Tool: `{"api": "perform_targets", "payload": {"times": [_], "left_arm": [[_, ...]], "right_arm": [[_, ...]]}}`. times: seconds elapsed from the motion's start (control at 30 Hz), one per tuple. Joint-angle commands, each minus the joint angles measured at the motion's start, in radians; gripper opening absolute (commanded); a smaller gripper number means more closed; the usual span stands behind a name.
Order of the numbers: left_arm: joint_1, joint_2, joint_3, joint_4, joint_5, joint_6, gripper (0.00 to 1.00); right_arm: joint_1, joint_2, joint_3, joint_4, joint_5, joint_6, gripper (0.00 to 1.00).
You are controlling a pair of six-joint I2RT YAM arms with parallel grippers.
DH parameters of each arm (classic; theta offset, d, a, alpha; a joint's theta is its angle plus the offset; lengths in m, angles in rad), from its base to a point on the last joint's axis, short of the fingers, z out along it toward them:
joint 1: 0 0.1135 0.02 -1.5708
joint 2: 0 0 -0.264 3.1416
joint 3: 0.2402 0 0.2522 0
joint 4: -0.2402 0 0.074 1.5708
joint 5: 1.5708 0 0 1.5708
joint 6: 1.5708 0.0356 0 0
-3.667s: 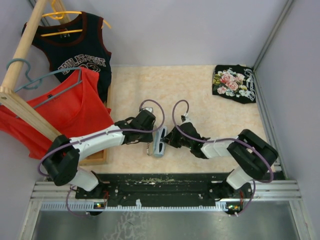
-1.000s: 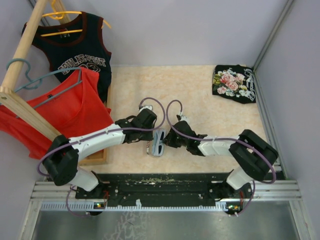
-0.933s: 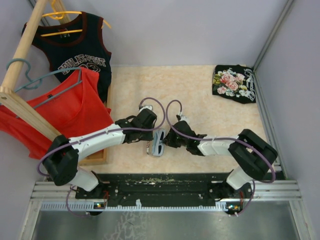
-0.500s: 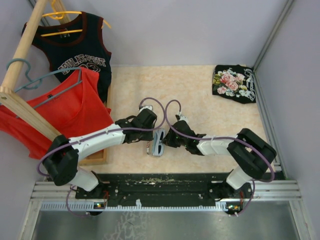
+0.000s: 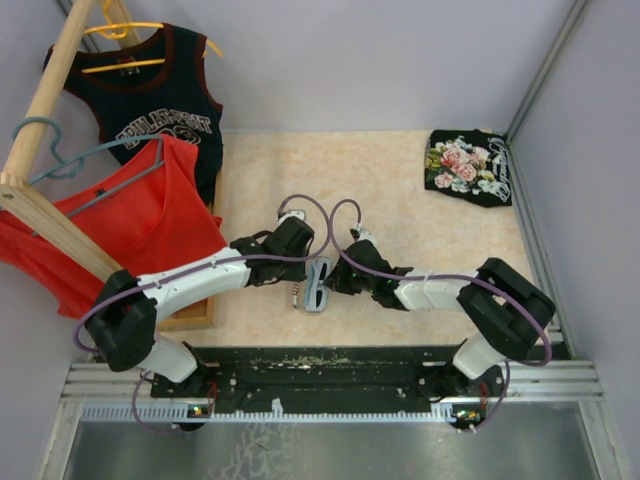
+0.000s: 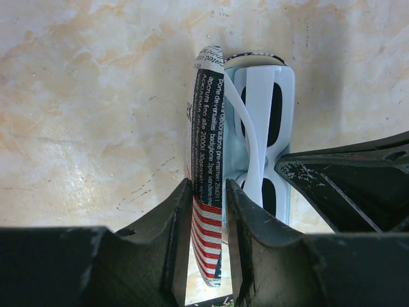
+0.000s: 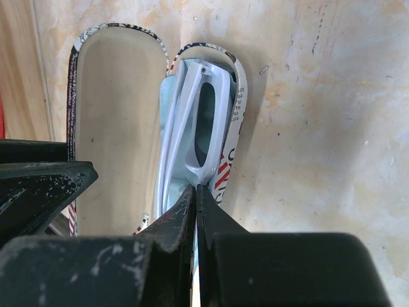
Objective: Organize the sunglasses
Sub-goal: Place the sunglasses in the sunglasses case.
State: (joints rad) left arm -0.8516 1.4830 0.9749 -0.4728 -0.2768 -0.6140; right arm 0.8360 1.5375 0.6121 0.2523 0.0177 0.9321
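The sunglasses (image 7: 201,128) already lie folded inside the open case (image 6: 204,128), with its lid at 9 o'clock. The left jaws, partly open, pinch this lid. The right jaws, fully closed, hold nothing and seem to touch the frame. I think only the closing remains.

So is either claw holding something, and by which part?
The left gripper pinches the flag-print case by the edge of its open half. The right gripper is shut, its tip against the sunglasses in the case, apparently gripping nothing.
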Motion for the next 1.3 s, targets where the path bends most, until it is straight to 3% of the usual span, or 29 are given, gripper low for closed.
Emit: {"api": "perform_targets", "payload": {"times": [0.0, 1.27], "left_arm": [[-0.006, -0.007, 0.036, -0.015, -0.012, -0.009, 0.34], [-0.009, -0.007, 0.038, -0.015, -0.013, -0.017, 0.33]], "right_arm": [[0.010, -0.059, 0.057, -0.002, 0.010, -0.030, 0.00], [0.029, 0.051, 0.105, -0.056, 0.004, -0.050, 0.05]]}}
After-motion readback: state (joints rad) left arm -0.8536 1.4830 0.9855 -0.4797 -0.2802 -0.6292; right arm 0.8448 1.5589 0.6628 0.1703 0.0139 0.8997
